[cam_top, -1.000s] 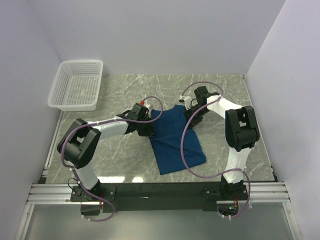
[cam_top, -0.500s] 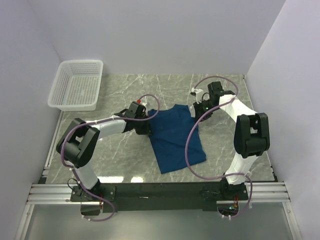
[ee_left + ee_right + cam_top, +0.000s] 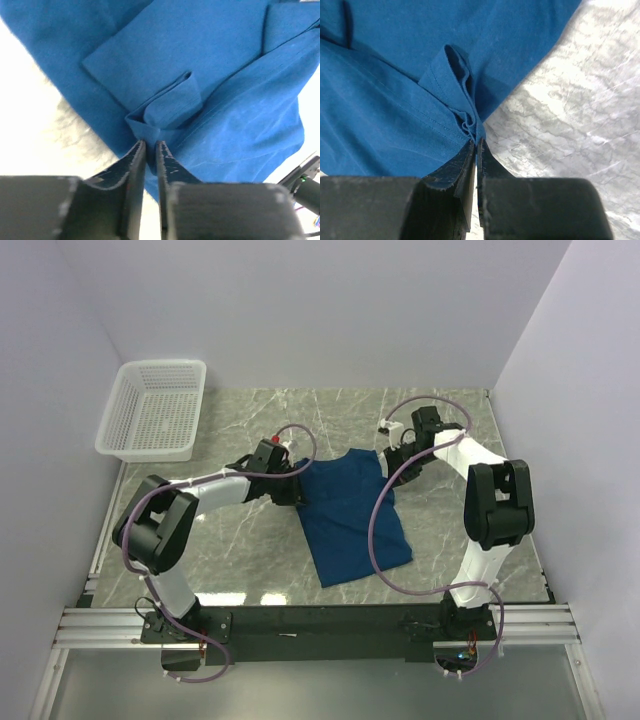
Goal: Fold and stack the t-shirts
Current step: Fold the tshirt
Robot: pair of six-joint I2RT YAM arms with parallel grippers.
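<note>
The dark blue t-shirt point(image 3: 350, 510) lies partly folded in the middle of the marble table, print hidden. My left gripper point(image 3: 293, 488) is at the shirt's left edge, below the top corner. In the left wrist view the left gripper point(image 3: 148, 144) is shut on a bunched fold of the blue cloth point(image 3: 170, 107). My right gripper point(image 3: 393, 458) is at the shirt's right edge, below the top corner. In the right wrist view the right gripper point(image 3: 476, 142) is shut on a pinched edge of the cloth point(image 3: 462, 120), with bare table to its right.
A white mesh basket point(image 3: 153, 410) stands at the back left of the marble table point(image 3: 250, 560). White walls close in the left, back and right sides. Purple cables loop over both arms.
My right gripper has moved up and to the right with the shirt's right edge, spreading the top edge wider. My left gripper has shifted slightly up and left with its edge.
</note>
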